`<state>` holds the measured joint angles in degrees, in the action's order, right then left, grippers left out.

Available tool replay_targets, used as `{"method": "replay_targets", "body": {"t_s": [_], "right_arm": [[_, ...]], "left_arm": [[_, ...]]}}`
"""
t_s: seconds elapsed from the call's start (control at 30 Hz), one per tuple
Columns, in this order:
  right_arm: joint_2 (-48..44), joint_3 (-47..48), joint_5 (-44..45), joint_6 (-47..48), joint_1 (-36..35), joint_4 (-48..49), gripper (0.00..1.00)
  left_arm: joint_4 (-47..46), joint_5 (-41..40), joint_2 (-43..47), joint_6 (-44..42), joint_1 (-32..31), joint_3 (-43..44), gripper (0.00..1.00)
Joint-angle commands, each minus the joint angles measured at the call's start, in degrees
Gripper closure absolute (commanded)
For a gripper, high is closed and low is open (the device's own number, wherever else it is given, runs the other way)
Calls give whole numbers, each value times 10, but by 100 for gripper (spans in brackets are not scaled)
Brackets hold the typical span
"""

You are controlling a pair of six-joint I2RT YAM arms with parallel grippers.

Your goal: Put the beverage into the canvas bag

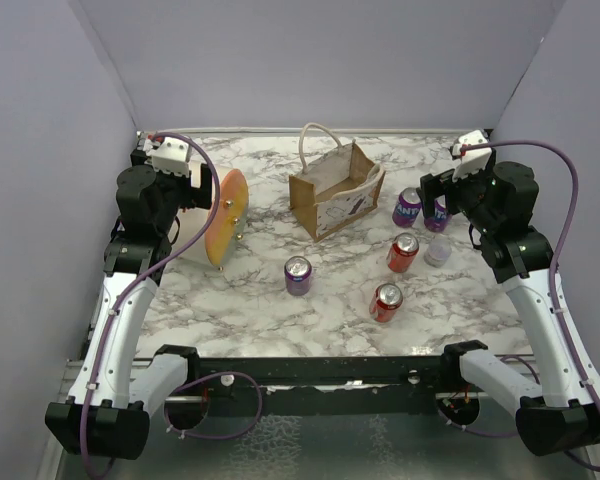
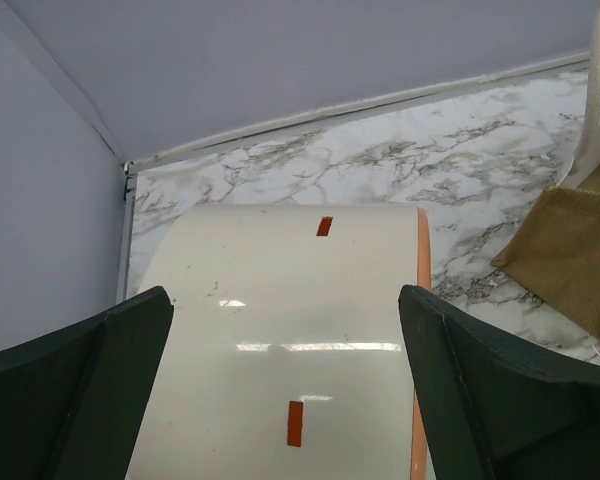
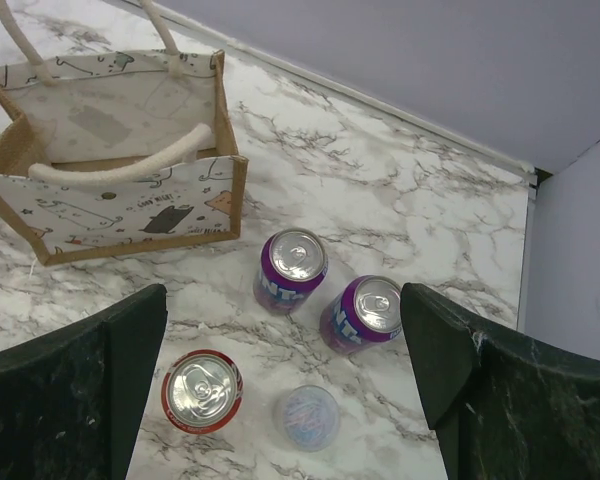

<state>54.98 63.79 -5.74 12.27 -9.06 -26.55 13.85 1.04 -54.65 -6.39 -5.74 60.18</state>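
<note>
Canvas bag (image 1: 335,195): upright, far-centre of marble table (image 1: 260,320), mouth open, handles up.
Beverages: all upright on table, outside bag. 2 purple cans (image 1: 407,207) side by side, R of bag; 2 red cans (image 1: 402,252) nearer; 1 lone purple can (image 1: 298,275) in front of bag.
Pale cup (image 3: 306,417): small, prob. plastic, beside a red can.
R gripper (image 3: 283,310): fingers spread wide, above purple pair, holding nothing.
L gripper (image 2: 285,330): spread wide, well above cream cylinder (image 2: 280,270); no contact.

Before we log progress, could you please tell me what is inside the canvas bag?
No can shows inside the canvas bag: the right wrist view shows only its pale printed inner wall and part of its bare brown floor. The rest of its floor is hidden behind its near side.
</note>
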Motion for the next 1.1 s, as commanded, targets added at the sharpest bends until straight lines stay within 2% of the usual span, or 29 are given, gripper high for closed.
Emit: {"method": "replay_targets", "body": {"t_s": [0.0, 0.4, 0.7, 0.9, 1.07], "right_arm": [[-6, 19, -24, 1, -4, 7, 1], [-8, 30, -48, 5, -6, 0, 1], [-12, 44, -69, 26, -6, -15, 1], [-7, 48, -111, 44, -6, -28, 1], [-4, 40, -171, 54, -6, -37, 1]], "left_arm": [[-22, -15, 10, -7, -3, -3, 1], [-22, 3, 7, -12, -3, 3, 1], [-1, 102, -6, -33, -4, 31, 1], [20, 161, -60, -45, -14, 77, 1], [45, 176, -129, -51, -46, 133, 1]]}}
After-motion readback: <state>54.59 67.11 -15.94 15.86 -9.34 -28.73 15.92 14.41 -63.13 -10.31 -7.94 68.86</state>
